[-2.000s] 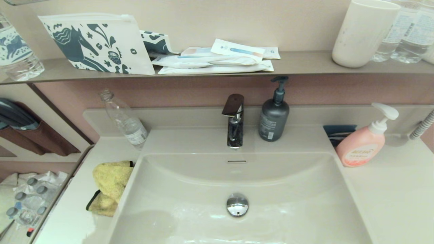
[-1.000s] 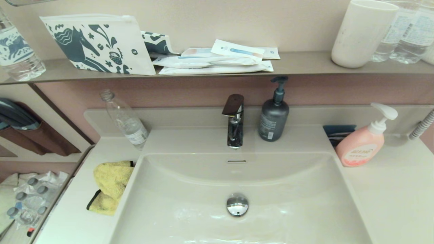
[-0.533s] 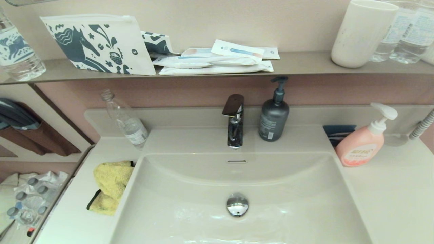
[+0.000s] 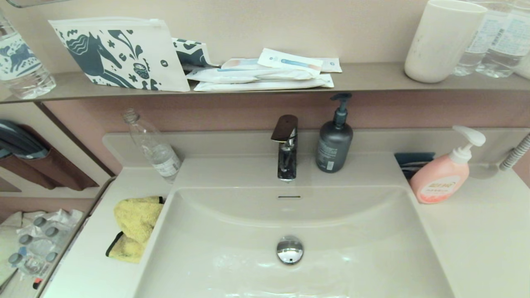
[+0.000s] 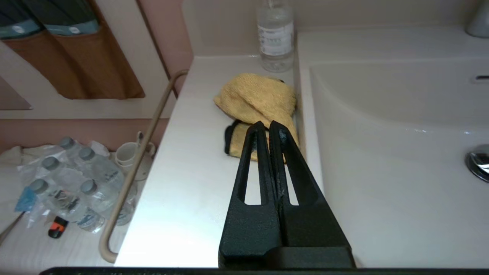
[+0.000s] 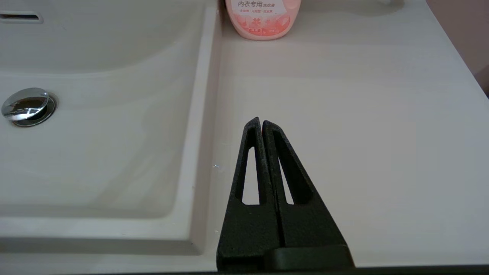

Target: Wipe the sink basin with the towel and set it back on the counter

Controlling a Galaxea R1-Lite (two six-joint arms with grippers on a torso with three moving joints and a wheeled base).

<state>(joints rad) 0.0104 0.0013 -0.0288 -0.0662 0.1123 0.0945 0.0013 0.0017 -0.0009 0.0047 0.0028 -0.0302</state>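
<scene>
Towel: you have the towel (image 4: 134, 227) lying crumpled on the desk (image 4: 91, 265), on the left side, pressed up against the outer rim of the sink basin (image 4: 232, 248); its black edging shows at the near corner.
Sink basin: your basin holds only its chrome drain plug (image 4: 290, 250), with the overflow slot (image 4: 289, 197) in the far wall under the faucet (image 4: 285, 149); a wet sheen shows around the drain.
Left gripper: you see the left gripper (image 5: 266, 126) over the left strip of desk, near side of the towel, tips pointing at it; jaws together, nothing between them. It does not show in the head view.
Right gripper: your right gripper (image 6: 259, 123) is above the bare desk right of the basin, pointing toward the pink pump bottle (image 6: 263, 18); jaws together, holding nothing.
Around the basin: a clear plastic bottle (image 4: 152, 145) stands beyond the towel, a dark pump bottle (image 4: 333, 142) just right of the faucet.
Shelf: the grey-brown shelf (image 4: 372, 78) carries a printed pouch (image 4: 120, 54), flat sachets (image 4: 265, 72) and a cream cup (image 4: 443, 39).
</scene>
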